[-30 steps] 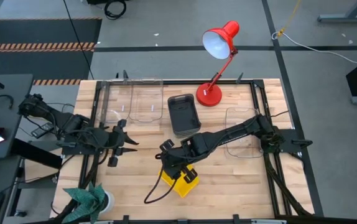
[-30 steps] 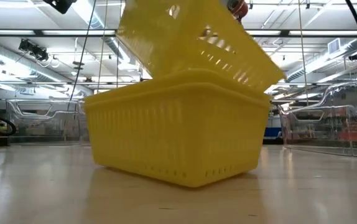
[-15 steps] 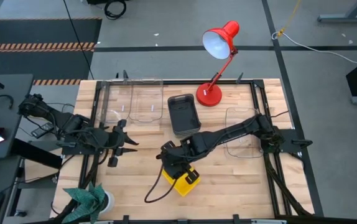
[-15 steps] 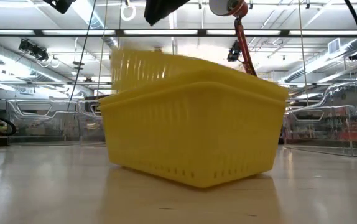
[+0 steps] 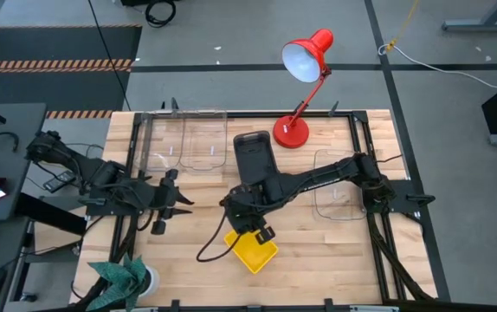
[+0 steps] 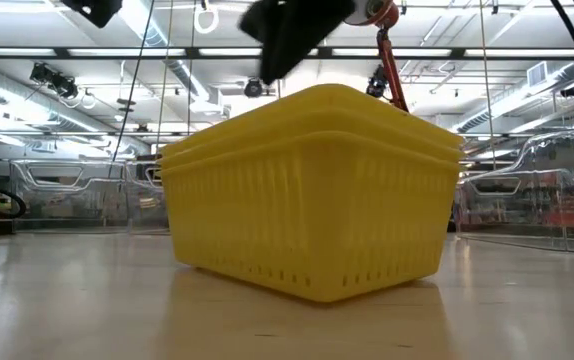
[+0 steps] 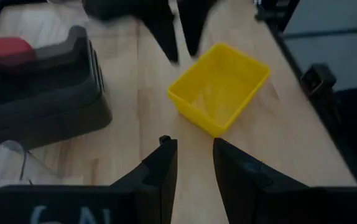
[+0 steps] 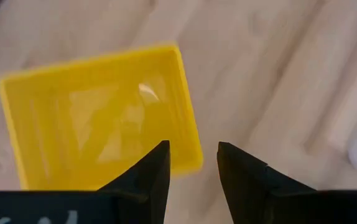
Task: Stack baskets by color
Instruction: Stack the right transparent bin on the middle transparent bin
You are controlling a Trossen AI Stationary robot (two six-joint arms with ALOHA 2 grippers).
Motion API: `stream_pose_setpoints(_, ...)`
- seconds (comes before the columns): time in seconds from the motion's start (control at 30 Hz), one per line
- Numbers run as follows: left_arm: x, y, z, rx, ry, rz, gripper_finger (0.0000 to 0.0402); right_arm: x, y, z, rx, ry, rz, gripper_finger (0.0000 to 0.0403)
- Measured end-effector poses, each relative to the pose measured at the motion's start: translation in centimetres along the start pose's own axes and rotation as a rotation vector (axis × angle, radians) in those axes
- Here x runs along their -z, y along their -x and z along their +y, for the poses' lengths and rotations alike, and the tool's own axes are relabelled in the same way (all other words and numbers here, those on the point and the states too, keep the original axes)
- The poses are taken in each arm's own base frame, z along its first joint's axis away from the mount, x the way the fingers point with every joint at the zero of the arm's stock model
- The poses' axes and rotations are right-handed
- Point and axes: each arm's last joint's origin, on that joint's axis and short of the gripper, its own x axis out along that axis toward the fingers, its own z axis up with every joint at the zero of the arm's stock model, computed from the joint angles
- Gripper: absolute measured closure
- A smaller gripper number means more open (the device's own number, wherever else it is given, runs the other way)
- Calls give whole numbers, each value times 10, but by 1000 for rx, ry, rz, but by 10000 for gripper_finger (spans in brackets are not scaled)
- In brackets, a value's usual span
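1. Roughly centre-front of the wooden table (image 5: 318,260): yellow baskets (image 5: 251,250), two nested, rims nearly flush in low view, top one seated a touch proud. Sits near the front edge, well apart from the other colours.
2. Dark grey basket(s) (image 5: 254,159) mid-table, just beside the red desk lamp (image 5: 305,65) base. Clear baskets: two (image 5: 198,139) back-left, one (image 5: 335,192) right side, partly under the right arm.
3. Handling, judged: thin slotted plastic, light, fairly stiff at rim, walls flex some. Smooth, so likely slippery under hard pads. Best hold = pinch over one short wall at the rim; nests easy if dropped square, jams if tilted.
4. Right gripper (image 5: 257,230) above the yellow stack's back edge, fingers (image 8: 148,177) apart w/ clear gap, nothing between them, not touching the basket in wrist view. Yellow pair looks stacked; grey and clear not yet sorted.
5. Left gripper (image 5: 164,201) waits at left side of table, fingers (image 7: 161,176) apart a moderate gap, empty.
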Motion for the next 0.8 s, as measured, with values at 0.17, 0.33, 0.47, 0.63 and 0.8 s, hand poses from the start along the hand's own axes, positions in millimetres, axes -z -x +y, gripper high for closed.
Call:
stream_pose_setpoints(0.17,7,-18,2,-98,3,111,293,19,17,4,61,-140,182,265)
stream_pose_setpoints(0.33,9,-41,10,-177,24,196,305,32,34,7,72,-264,277,265)
stream_pose_setpoints(0.47,15,-55,18,-198,42,288,317,37,41,16,83,-331,301,265)
stream_pose_setpoints(0.63,21,-61,21,-209,38,375,328,59,44,38,119,-377,359,265)
stream_pose_setpoints(0.8,21,-61,22,-211,20,373,331,93,52,59,105,-511,344,265)
